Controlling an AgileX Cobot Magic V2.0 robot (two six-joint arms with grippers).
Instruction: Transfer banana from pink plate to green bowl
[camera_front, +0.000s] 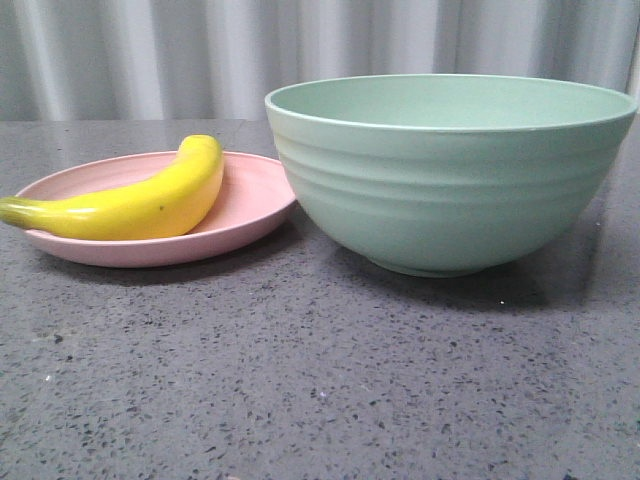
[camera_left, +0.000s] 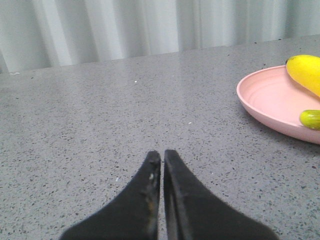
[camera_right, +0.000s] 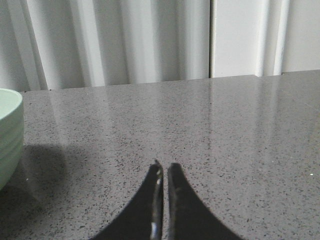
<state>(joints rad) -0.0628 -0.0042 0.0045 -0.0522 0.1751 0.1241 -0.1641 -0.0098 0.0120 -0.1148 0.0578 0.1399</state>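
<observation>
The glossy bright yellow curved banana (camera_front: 140, 203) is lying on the shallow pale pink matte plate (camera_front: 250, 205), its greenish stem end overhanging the rim on the side away from the deep mint-green ridged bowl (camera_front: 450, 180). Plate and bowl are sitting just beside each other on the speckled grey stone worktop (camera_front: 320, 380); I cannot tell whether their rims are touching.

The left tool (camera_left: 162, 157) is hovering over bare worktop, jaws pressed nearly together and holding nothing, with the plate off to one side. The right tool (camera_right: 164, 167) is likewise closed to a thin slit and empty, on the bowl's far side from the plate.

Risks, as judged:
- Slick, rounded skin; an off-centre pinch is likely to squirt the banana out.
- Pressing down on the overhanging stem could tip or skid the light plate.
- The bowl's wall is tall; a low carry would be clipping its rim.
</observation>
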